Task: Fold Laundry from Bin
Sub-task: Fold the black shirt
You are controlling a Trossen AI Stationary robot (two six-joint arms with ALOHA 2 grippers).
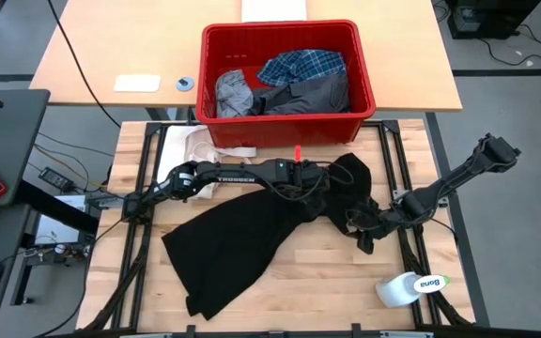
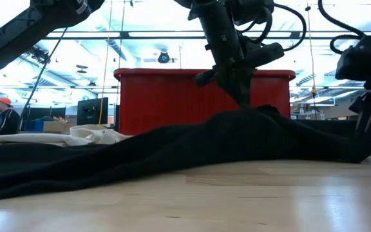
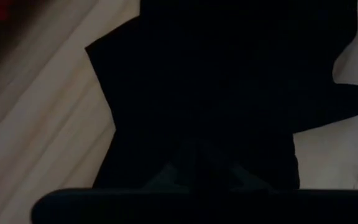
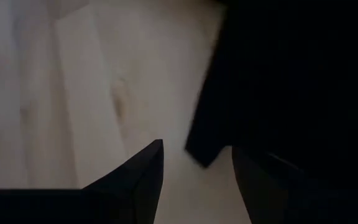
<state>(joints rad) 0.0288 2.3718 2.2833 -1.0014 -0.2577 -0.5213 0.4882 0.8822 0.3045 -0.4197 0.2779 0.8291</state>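
L gripper (image 1: 330, 180) is pinched tight on the large black soft garment (image 1: 242, 244), mid-table, lifting a peak of cloth in the low view. R gripper (image 4: 196, 163) sits low at the garment's right edge, jaws partly apart w/ a cloth corner between the fingers (image 4: 143, 177); can't tell if it grips. The black garment spreads from centre toward the near-left corner, its hem close to the near edge of the pale wooden slat table (image 1: 346, 291). Bare wood lies near-right and along the left side. The bright red rectangular plastic bin (image 1: 285, 117) stands at the far edge, holding the blue-and-white plaid shirt (image 1: 301, 67), light grey garment (image 1: 233, 92) and dark grey garment (image 1: 310, 94). Cream-white cloth (image 1: 195, 150) lies far-left beside the bin. A white bottle (image 1: 409, 287) rests near-right.
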